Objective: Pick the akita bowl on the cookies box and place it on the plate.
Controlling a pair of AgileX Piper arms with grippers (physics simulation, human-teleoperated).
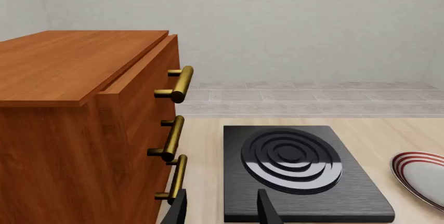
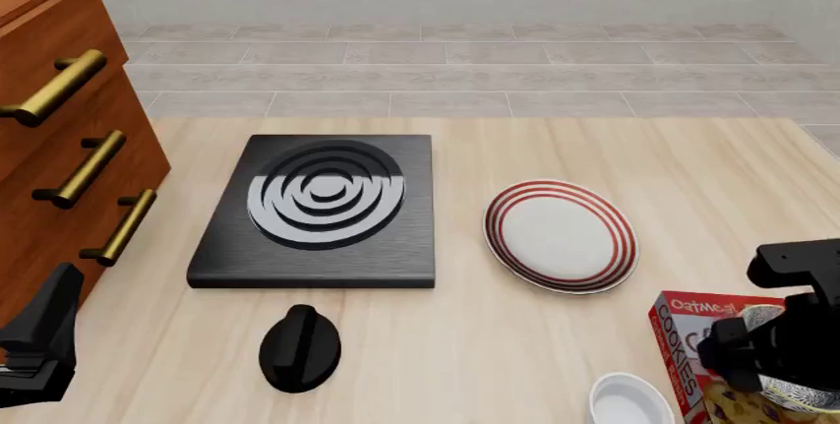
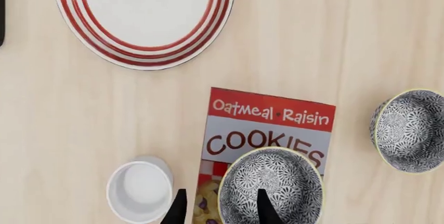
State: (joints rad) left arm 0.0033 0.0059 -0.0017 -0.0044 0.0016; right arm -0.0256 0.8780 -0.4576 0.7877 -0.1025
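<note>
The akita bowl (image 3: 272, 187), speckled black and white with a pale rim, sits on the red cookies box (image 3: 267, 125). My right gripper (image 3: 220, 211) is open just above it. One finger stands over the bowl's inside and the other outside its rim, above the box. In the front view the right arm covers most of the bowl (image 2: 804, 393) at the near right, on the box (image 2: 686, 331). The red-ringed white plate (image 2: 561, 235) lies farther out, to the left of the box. My left gripper (image 1: 222, 211) is open and holds nothing, near the cabinet.
A second speckled bowl (image 3: 410, 130) rests on the table beside the box. A plain white bowl (image 2: 630, 400) sits to the box's left. A black stove slab (image 2: 322, 210), a black knob (image 2: 299, 347) and a wooden cabinet with brass handles (image 2: 59, 149) fill the left side.
</note>
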